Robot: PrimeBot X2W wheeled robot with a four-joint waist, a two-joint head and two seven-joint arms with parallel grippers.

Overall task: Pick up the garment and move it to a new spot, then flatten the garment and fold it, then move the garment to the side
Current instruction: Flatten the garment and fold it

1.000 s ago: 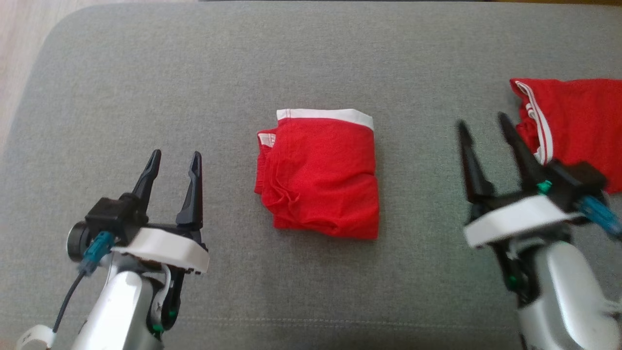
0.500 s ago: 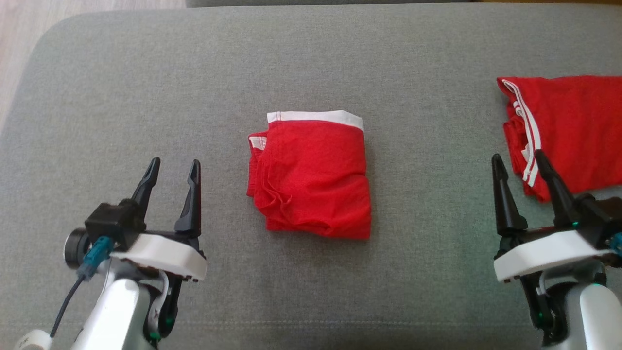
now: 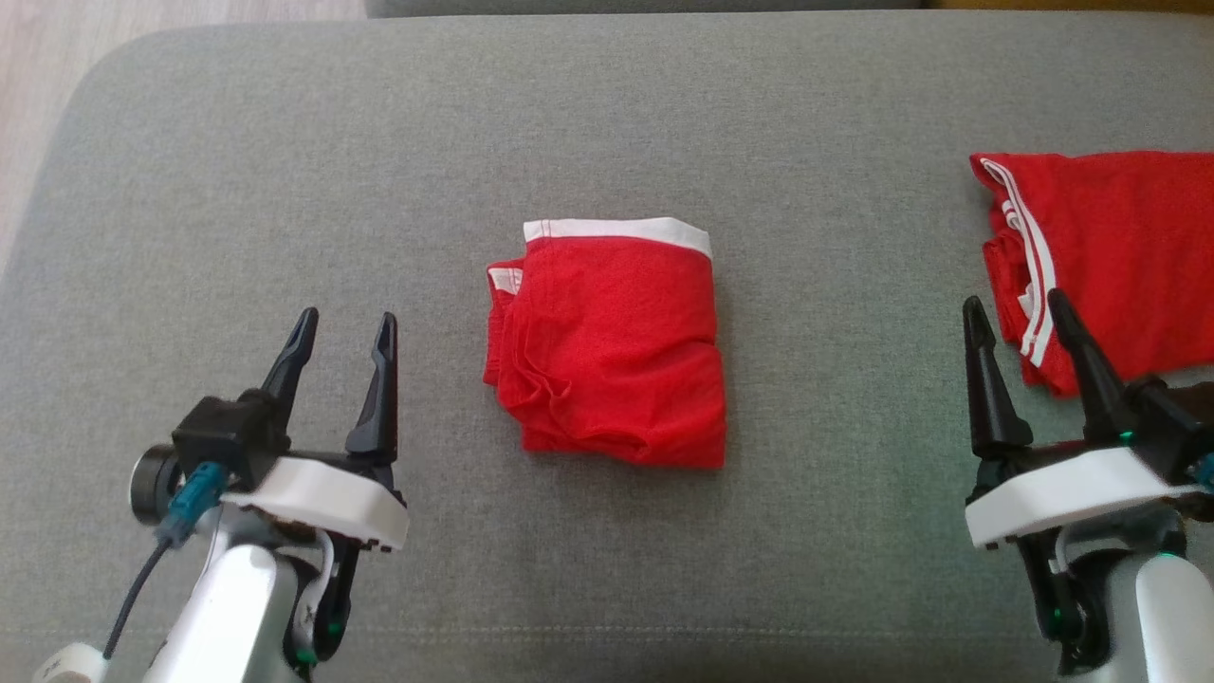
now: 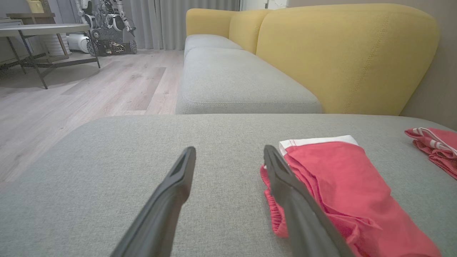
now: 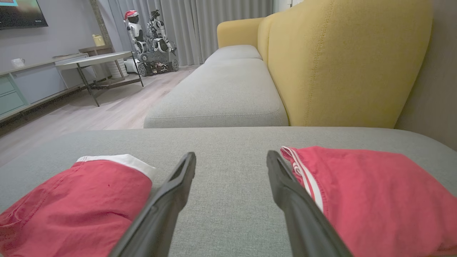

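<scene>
On the grey sofa cushion [image 3: 607,114] the red shorts [image 3: 607,346] lie folded square between the left tool [image 3: 345,321] and the right tool [image 3: 1015,304], both open and empty, so folding looks done and only the move aside remains, perhaps toward the striped red garment [image 3: 1119,256] touching the right tool's outer side.

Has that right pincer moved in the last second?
Yes. The right pincer has drawn back toward the robot and to its right, widening its gap from the folded red garment, which lies in the middle of the head view.
</scene>
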